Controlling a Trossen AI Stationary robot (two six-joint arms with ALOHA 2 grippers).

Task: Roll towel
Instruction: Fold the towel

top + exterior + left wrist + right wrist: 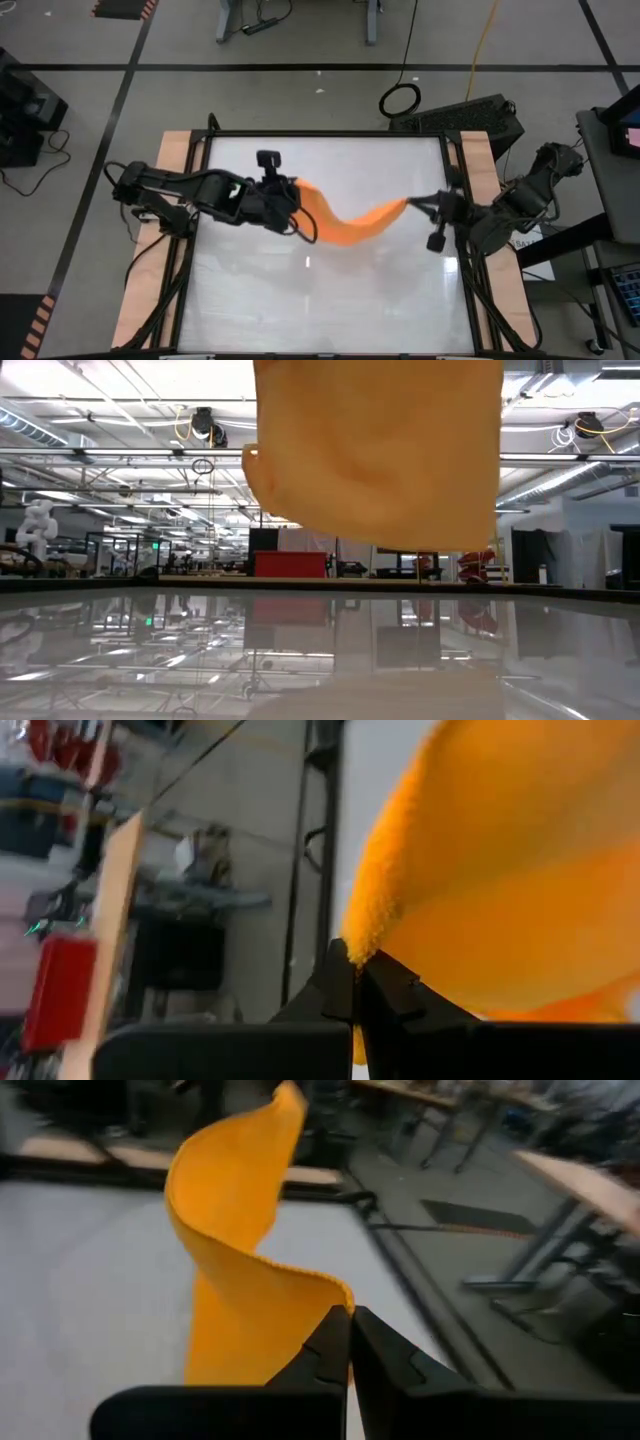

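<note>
The orange towel (pixel 350 225) hangs in the air between my two grippers, over the middle of the table. In the low view the towel (pixel 380 450) fills the upper middle, with its lower edge (pixel 400 543) clear of the tabletop. My left gripper (pixel 297 195) is shut on its left end and my right gripper (pixel 412 202) on its right end. The cloth sags and twists between them, as the right wrist view of the towel (pixel 240 1260) shows. My left gripper (pixel 355 982) pinches a corner of the towel (pixel 353 948) between its two fingertips, coming from the table's left and slanting down. The cloth (pixel 500 870) rises away from the fingers, lifted clear of the table. My right gripper (pixel 350 1330) pinches the opposite end's corner (pixel 338 1295) between its fingertips, coming from the table's right, nearly level. It looks like a single layer at an edge. The towel curves away slack toward the other arm, clear of the table.
The glossy white tabletop (pixel 330 300) has a dark frame (pixel 330 134) and wooden strips along both sides (pixel 175 150). Nothing else lies on it. Beyond the far edge, on the floor, are a black ring (pixel 400 98) and a dark box (pixel 460 115).
</note>
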